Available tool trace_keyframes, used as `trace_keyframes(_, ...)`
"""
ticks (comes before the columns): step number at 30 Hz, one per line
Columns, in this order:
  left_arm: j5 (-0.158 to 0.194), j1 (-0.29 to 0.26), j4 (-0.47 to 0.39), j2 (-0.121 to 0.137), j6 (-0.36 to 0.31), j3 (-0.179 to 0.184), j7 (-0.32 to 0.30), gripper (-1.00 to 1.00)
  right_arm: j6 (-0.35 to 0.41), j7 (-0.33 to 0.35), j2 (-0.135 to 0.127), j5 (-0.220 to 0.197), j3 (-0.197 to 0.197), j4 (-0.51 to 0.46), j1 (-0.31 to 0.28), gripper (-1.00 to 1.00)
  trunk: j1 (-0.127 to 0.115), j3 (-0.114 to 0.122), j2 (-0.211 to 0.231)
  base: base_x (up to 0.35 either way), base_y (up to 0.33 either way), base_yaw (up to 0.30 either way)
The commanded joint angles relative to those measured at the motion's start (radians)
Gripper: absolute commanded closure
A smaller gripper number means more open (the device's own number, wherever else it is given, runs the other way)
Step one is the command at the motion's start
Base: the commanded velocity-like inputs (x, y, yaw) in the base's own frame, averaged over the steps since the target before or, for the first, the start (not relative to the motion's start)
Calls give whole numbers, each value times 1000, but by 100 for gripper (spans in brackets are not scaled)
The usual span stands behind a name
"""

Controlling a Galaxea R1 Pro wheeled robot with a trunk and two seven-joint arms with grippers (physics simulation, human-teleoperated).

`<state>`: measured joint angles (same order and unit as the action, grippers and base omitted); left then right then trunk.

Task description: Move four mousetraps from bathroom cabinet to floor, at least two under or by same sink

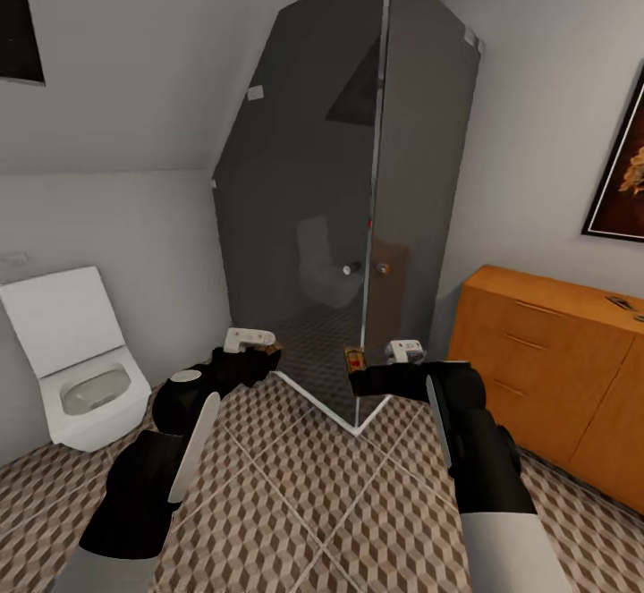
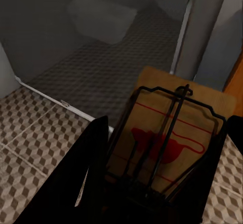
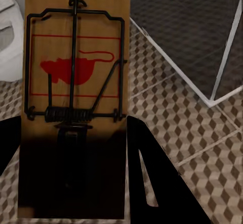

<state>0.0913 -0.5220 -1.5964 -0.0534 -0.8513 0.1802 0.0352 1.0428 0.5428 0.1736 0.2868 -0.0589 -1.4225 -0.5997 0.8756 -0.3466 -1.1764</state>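
**Both grippers carry mousetraps above the bathroom floor**

The left gripper [image 1: 268,351] pinches a mousetrap [image 2: 172,138]; its wrist view shows the board's red mouse print and wire bar, unreadable from the head. The right gripper [image 1: 353,362] is clamped on a second mousetrap [image 3: 76,67], held over the bathroom floor [image 1: 295,486]. The head view adds a glass shower [image 1: 358,173] ahead, a toilet [image 1: 80,360] at left, the cabinet [image 1: 546,360] at right.

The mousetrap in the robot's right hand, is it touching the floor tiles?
Apart. The head view shows the mousetrap held up in the right gripper, well above the floor.
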Motion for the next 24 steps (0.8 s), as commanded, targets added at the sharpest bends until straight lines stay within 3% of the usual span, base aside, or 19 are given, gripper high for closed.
trace_keyframes(1,8,-1,0,0,-5,0,3,100,4,8,1,7,0,-1,0,100,0,-1,-1,-2,0,292)
trace_keyframes(11,8,-1,0,-1,-5,1,3,100,4,11,1,2,25,2,4,100,0,-2,-1,-1,0,284)
trace_keyframes(24,6,-1,0,-2,-5,1,3,100,4,12,1,2,35,3,11,100,0,-3,-1,-31,0,59)
